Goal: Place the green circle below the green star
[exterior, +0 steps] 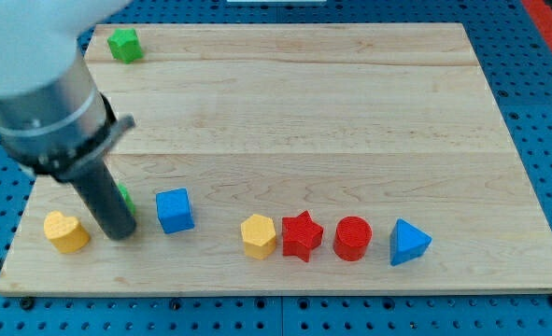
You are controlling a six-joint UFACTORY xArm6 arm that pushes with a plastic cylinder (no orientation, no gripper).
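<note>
A green block [123, 44], its shape star-like, sits at the top left corner of the wooden board [304, 121]. A second green block [125, 198] shows only as a small sliver at the lower left, mostly hidden behind my rod. My tip [120, 231] rests on the board right at that hidden green block, between the yellow heart [65, 231] on its left and the blue cube [175, 209] on its right.
Along the bottom of the board stand a yellow hexagon [258, 235], a red star [302, 235], a red cylinder [353, 237] and a blue triangle [408, 242]. The arm's grey body fills the view's upper left.
</note>
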